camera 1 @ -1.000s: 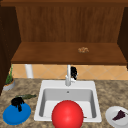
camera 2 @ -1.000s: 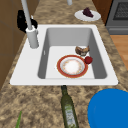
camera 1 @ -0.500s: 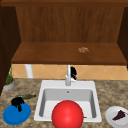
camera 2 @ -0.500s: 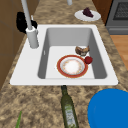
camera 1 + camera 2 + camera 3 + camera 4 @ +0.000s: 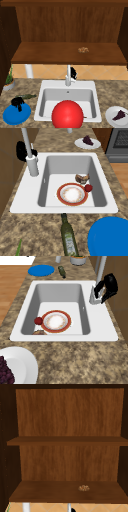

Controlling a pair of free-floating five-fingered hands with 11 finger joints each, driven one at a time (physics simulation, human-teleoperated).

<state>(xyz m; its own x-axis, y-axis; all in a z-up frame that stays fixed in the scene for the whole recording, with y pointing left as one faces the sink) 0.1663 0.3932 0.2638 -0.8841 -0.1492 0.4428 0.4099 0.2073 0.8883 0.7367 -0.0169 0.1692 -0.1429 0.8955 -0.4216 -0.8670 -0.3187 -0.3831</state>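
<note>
Two hands (image 5: pixel 18 102), one faucet (image 5: pixel 68 75), one bottle (image 5: pixel 68 238), three plates (image 5: pixel 72 194)

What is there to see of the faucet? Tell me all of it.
The faucet looks like grey metal: a squat round base on the white sink deck at the middle of the back edge, and a slim upright spout rising from it. No water shows. The right hand sits at its base, fingers curled toward a small side lever.

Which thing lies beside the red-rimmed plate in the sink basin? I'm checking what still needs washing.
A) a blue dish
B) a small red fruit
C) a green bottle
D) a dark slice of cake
B: a small red fruit sits at the rim of the red-rimmed plate inside the sink.
</note>
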